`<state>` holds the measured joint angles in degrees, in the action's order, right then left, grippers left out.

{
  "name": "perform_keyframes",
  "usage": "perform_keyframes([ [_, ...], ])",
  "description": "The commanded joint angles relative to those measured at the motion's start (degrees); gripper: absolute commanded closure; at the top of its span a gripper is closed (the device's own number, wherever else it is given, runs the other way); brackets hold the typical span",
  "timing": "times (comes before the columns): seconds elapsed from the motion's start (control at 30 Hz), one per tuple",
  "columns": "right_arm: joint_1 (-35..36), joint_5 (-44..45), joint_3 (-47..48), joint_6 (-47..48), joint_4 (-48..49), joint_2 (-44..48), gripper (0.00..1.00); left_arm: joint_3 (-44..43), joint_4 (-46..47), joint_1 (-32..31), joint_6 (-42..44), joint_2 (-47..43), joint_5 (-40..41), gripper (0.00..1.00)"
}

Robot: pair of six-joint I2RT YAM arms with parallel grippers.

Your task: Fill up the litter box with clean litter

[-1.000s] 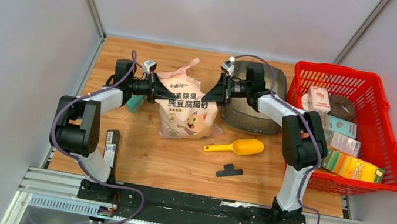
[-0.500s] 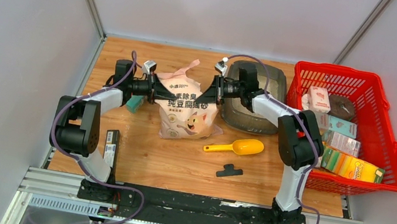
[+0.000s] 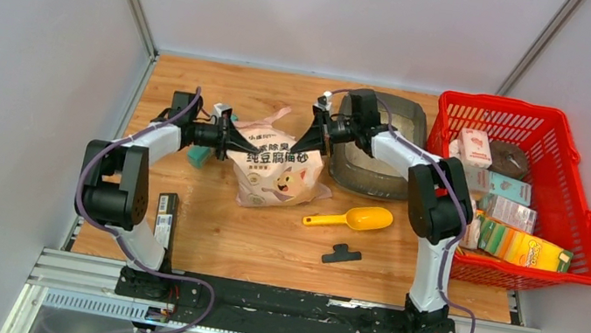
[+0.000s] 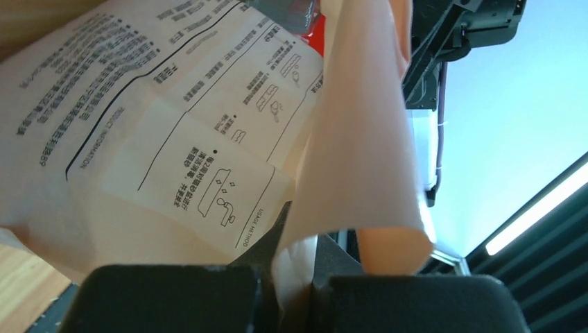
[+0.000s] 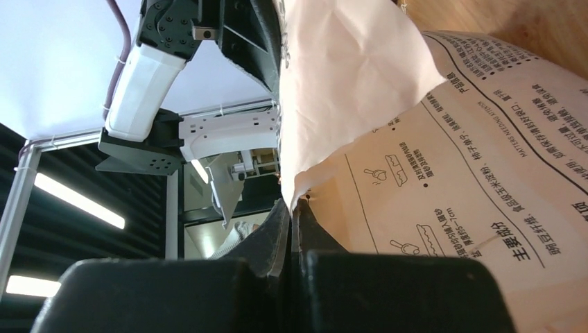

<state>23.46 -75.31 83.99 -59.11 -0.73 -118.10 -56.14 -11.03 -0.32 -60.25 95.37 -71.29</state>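
The pink-white litter bag (image 3: 278,168) stands in the middle of the table between both arms. My left gripper (image 3: 230,140) is shut on the bag's upper left edge; the left wrist view shows thin bag film (image 4: 347,125) pinched between the fingers (image 4: 299,250). From the other side, my right gripper (image 3: 305,140) is shut on the upper right edge, with the film (image 5: 347,76) caught at its fingertips (image 5: 291,211). The dark grey litter box (image 3: 410,113) sits just right of the bag, partly under the right arm. The clean litter is hidden.
A red mesh basket (image 3: 577,178) full of packets fills the right side. A yellow scoop (image 3: 352,219) and a black clip (image 3: 341,254) lie in front of the bag. A teal object (image 3: 199,155) sits beside the left arm, and a black barcode device (image 3: 166,216) at the left edge.
My right gripper has shut on the bag's top edge. The bag's loose top flap has dropped lower. The left gripper keeps its hold and has shifted slightly nearer.
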Motion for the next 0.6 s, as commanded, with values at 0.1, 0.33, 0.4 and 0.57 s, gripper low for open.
perform_keyframes([
  [0.1, -2.46, -6.70, 5.05, -2.33, -6.38, 1.82, 1.00, -0.63, -6.12, 2.78, -0.14, -1.77, -1.75, 0.87],
  [0.33, -2.11, -4.41, 2.94, 1.02, -11.84, 0.68, 1.00, -18.35, -39.49, 5.15, 40.49, -3.97, 9.74, 0.57],
  [0.4, -2.19, -4.23, 2.67, 1.02, -11.66, 0.33, 1.00, -21.11, -46.43, 5.06, 57.56, -4.75, 16.07, 0.55],
  [0.57, -2.11, -4.50, 4.25, 1.63, -11.92, -1.07, 1.00, -13.75, -40.15, 4.89, 76.83, -19.32, 21.09, 0.36],
])
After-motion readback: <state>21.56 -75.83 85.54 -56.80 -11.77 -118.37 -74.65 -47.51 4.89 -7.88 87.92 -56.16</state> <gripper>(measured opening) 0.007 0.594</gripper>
